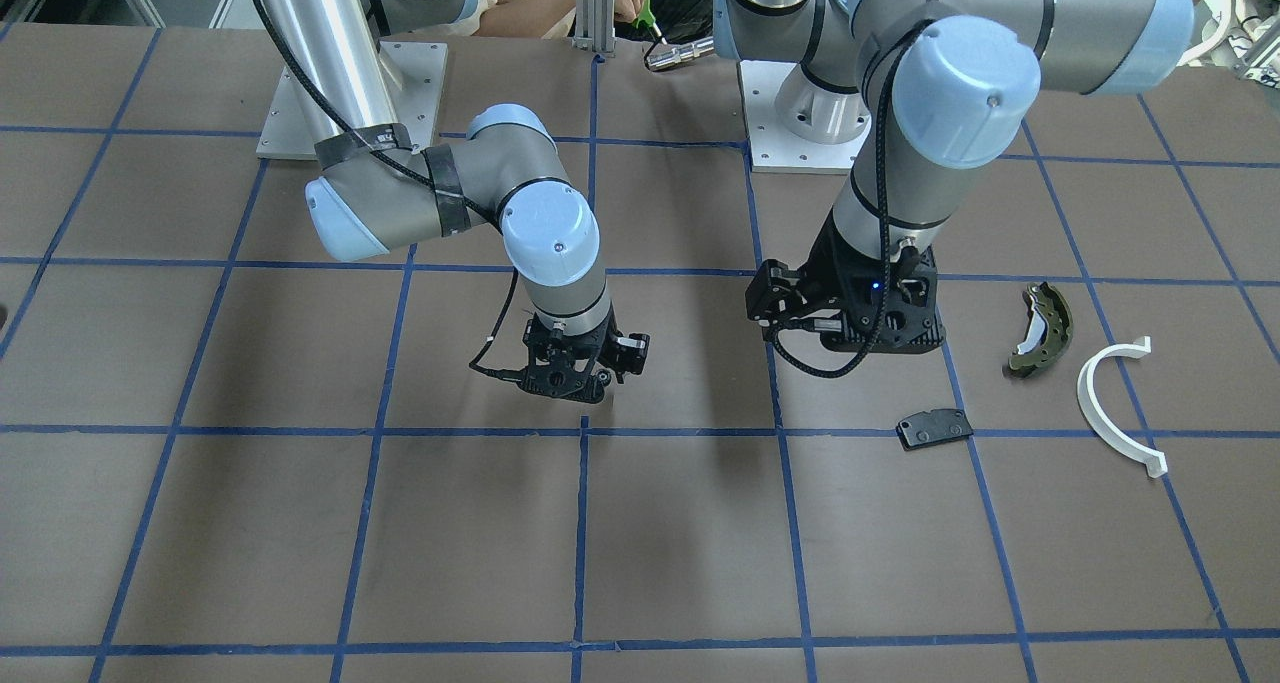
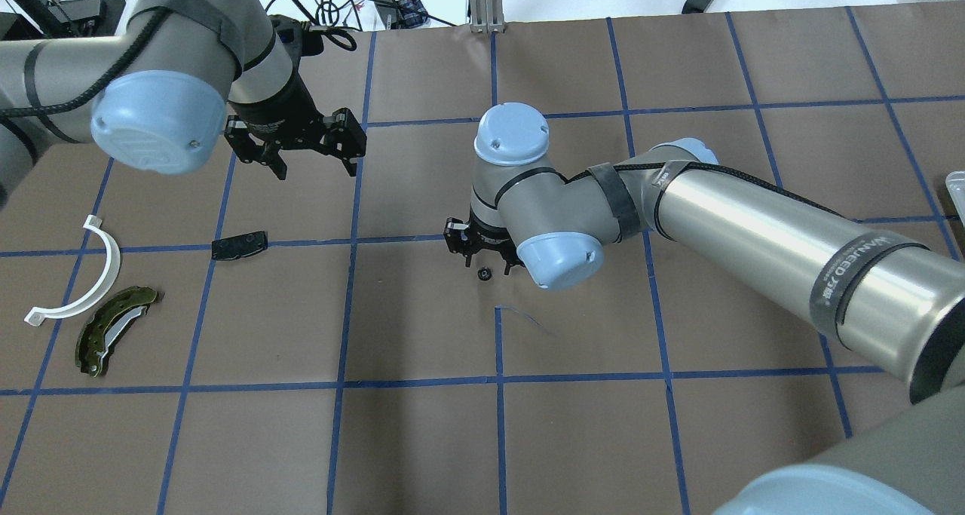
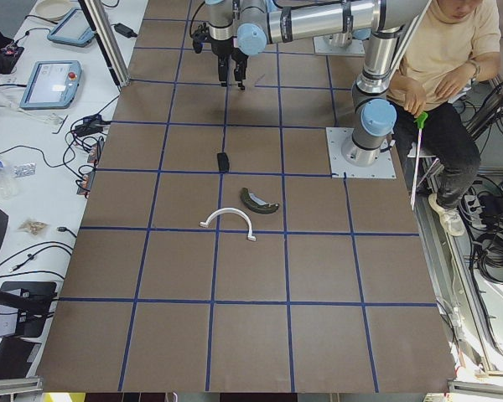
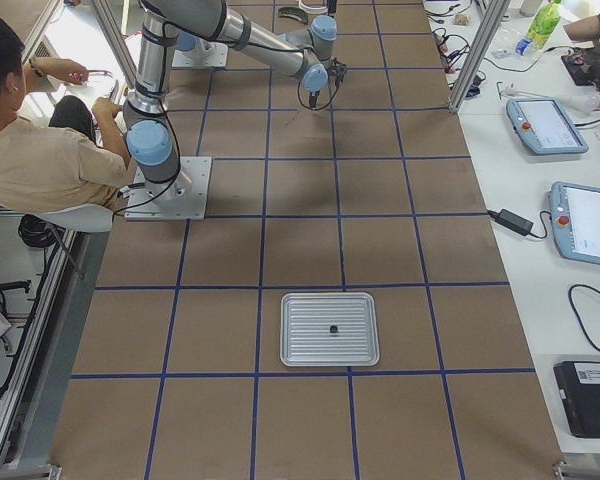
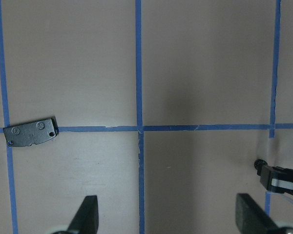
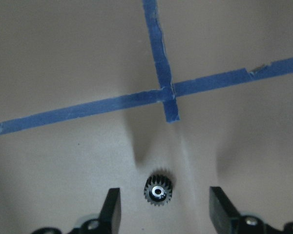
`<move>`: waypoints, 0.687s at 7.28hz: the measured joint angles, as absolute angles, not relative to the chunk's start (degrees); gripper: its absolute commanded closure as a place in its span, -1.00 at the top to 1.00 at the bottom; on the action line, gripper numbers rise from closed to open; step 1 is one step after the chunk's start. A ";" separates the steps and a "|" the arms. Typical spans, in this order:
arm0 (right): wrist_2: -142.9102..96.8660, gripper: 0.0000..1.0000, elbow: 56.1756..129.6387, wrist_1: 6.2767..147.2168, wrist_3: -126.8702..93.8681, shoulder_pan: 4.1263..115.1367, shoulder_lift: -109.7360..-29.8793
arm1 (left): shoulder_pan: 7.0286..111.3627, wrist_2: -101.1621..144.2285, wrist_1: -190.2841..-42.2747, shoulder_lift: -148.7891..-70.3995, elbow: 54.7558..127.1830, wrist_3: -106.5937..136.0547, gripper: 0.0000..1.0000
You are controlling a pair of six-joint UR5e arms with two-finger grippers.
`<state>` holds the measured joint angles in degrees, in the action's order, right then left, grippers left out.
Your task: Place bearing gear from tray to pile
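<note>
Lining the brown table (image 6: 63,58), blue tape (image 6: 88,108) crosses near the bearing gear (image 6: 158,191).

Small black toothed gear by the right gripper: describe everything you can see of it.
The small black toothed gear has a shiny silver bore. It lies flat, bore up, on the brown paper-covered table, just short of a blue tape crossing, between the fingers of the open right gripper, neither touching it.

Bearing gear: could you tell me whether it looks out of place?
Yes: the bearing gear lies alone mid-table between the right gripper's open fingers, neither on the tray nor with the pile.
</note>
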<state>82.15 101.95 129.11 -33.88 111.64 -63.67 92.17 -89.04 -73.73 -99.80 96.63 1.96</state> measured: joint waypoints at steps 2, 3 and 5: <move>82.75 1.00 101.45 127.64 -31.47 106.97 -65.69 | 93.20 -88.97 -60.65 -101.70 104.12 4.79 1.00; 82.86 1.00 101.41 124.73 -26.54 102.20 -67.79 | 94.60 -88.96 -55.10 -102.69 107.61 7.55 1.00; 84.99 1.00 101.35 117.88 -12.83 91.25 -73.14 | 97.72 -89.02 -50.33 -105.90 110.28 11.66 1.00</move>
<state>84.99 101.35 117.88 -12.83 91.25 -73.14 97.72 -89.02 -50.33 -105.90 110.28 11.66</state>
